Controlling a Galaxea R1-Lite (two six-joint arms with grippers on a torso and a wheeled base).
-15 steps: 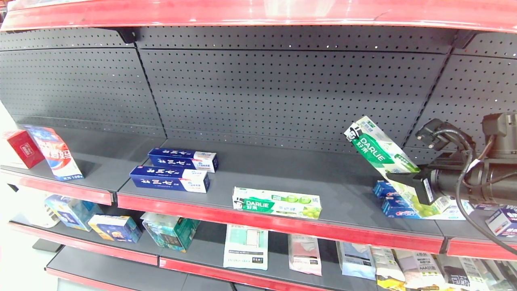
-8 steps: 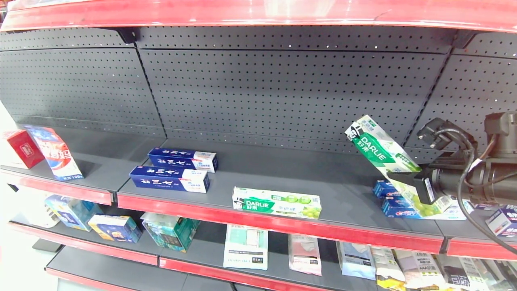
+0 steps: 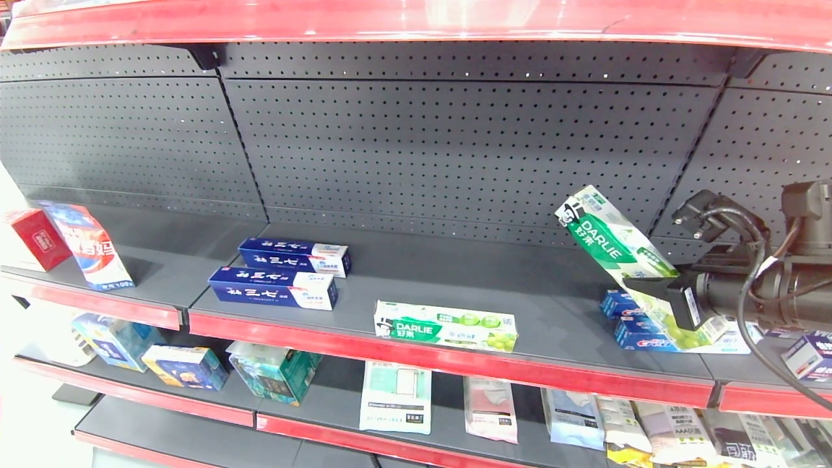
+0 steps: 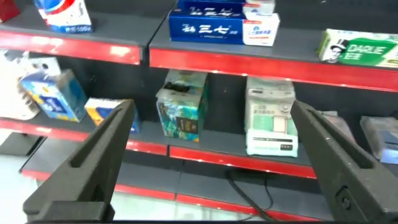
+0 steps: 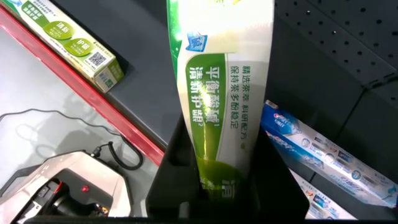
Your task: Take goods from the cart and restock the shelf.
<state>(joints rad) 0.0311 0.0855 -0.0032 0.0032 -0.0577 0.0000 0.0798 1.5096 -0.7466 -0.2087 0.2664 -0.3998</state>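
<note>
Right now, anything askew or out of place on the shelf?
The red-white-blue box at the left end of the shelf leans; the toothpaste boxes lie flat. The tilted green box is in the right gripper.

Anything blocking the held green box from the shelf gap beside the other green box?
Nothing visible. The shelf is bare between the held box in the right gripper and the lying green box. Blue boxes sit just below the held box, off that path.
</note>
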